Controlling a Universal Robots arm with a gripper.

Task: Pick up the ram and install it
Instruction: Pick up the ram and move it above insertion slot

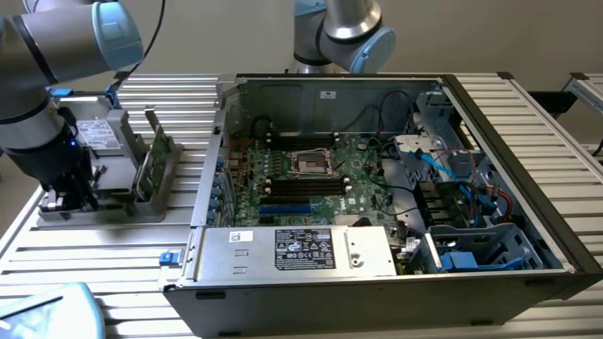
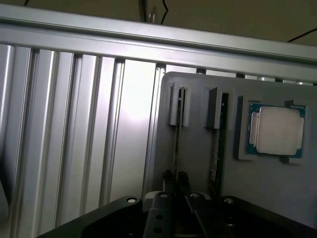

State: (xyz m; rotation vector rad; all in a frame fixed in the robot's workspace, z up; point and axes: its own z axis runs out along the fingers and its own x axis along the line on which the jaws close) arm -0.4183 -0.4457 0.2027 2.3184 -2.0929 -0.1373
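On the grey holder [image 2: 195,148]: gripper [image 2: 176,181] is pinching the slotted ram [image 2: 177,134], fingers nearly together.
Beside the ram: second memory stick [image 2: 216,148] and processor [image 2: 276,130] are sitting.

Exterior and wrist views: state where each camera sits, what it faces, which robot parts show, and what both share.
Exterior view: off-arm, raised, looking down on the open computer case; the arm and gripper show at the view's left.
Wrist view: on the wrist, facing the grey holder and ram; gripper shows.
Shared: holder and gripper.
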